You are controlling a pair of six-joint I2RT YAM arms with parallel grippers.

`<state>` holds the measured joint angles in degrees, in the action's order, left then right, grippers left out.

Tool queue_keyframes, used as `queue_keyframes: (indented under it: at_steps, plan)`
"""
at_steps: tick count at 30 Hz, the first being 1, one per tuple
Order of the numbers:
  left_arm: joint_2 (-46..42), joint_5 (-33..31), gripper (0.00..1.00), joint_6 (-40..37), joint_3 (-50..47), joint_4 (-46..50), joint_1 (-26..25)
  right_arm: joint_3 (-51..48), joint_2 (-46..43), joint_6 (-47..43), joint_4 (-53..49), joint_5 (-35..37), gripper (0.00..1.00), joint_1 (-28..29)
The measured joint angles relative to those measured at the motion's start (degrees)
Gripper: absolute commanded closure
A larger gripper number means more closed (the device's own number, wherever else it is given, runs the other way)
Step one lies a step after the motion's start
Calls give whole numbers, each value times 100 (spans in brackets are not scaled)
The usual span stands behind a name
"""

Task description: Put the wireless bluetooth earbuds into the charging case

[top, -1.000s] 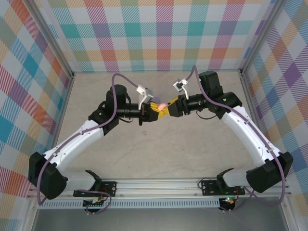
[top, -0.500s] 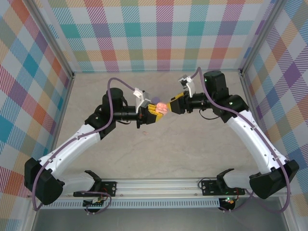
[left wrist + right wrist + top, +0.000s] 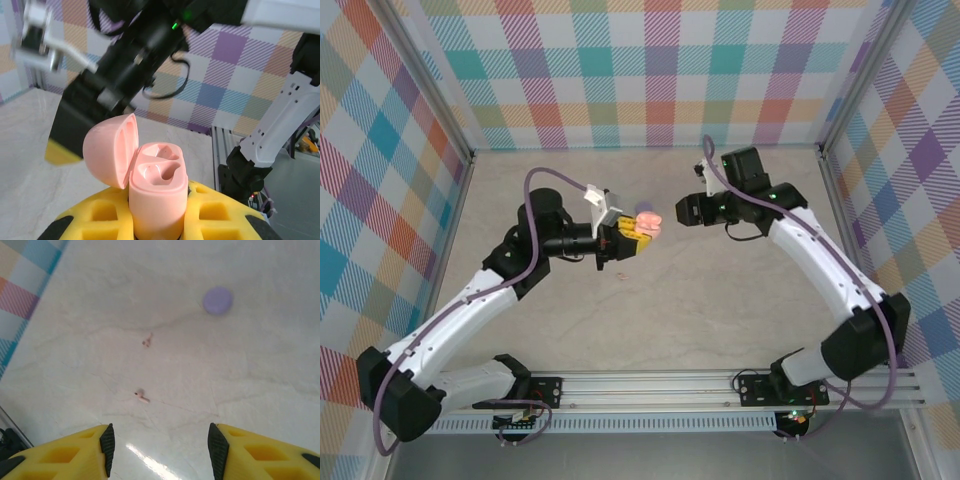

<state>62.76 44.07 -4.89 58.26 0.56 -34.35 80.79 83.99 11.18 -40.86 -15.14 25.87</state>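
Gripping the pink charging case point(image 3: 647, 219) in the left gripper point(image 3: 636, 230), jaws narrow on its body, just left of centre in the top view, lid point(image 3: 111, 149) swung open. Holding the right gripper point(image 3: 159, 446) half spread and empty above the table point(image 3: 260, 390). Showing upper earbud point(image 3: 146, 340) and lower earbud point(image 3: 141, 395) loose on the table, centre-left of the right wrist view, well apart from purple disc point(image 3: 217, 300) at upper right.

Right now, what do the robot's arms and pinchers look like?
The left arm and right arm are white shells with black joints, trailing purple cables. The left gripper and right gripper have chunky yellow fingers with hollow pockets; the right's carry black pads.
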Motion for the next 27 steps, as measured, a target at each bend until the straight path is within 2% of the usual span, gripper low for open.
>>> queue_keyframes:
  at_steps: [7, 14, 21, 27]
  plan:
    - [-474, -308, 100, 247, 0, 140, 155, -7, 1012, 61, 72, -490, 51, 52]
    - [-573, -304, 100, 470, 7, 247, 306, 133, 2247, -11, 98, -944, 51, 579]
    - [-566, -133, 100, 627, 160, 251, 317, 817, 3091, -162, 28, -966, 51, 1180]
    - [-557, -35, 100, 702, 168, 256, 317, 1397, 3606, -291, -153, -789, 53, 1480]
